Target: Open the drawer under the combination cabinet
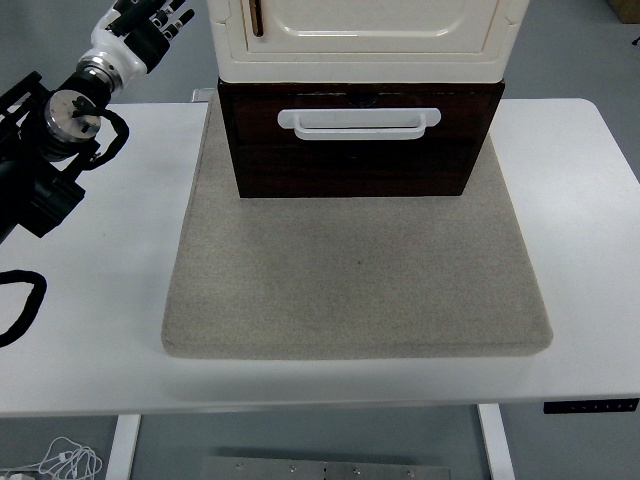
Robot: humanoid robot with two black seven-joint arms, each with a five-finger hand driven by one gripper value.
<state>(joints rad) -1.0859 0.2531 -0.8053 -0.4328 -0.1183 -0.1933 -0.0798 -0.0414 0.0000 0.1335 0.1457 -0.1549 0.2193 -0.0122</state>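
The robot's left hand, black-fingered with a white wrist cuff, is raised at the picture's top left corner, well up beyond the table's far left edge and to the left of the cabinet. Its fingers point up and to the right, loosely spread rather than curled, and they hold nothing and touch nothing; the fingertips are partly cut off by the top edge, so how wide they spread cannot be told exactly. Behind the cuff, the black left arm runs down and to the left, with a round metal joint cap facing the camera and a black cable looped beside it, and leaves at the left edge. Another loop of black cable hangs in front of the table lower down at the left.

No brand, label or writing can be read on the arm or the furniture.

The cream-white cabinet with a panelled door stands at the top centre. Directly beneath it is the dark brown wooden drawer, its front facing the camera and carrying a white bar handle across its upper part. The drawer front sits roughly flush beneath the cabinet. The whole unit rests on the far part of a grey felt mat, which lies on the white table. The hand is well apart from the handle.
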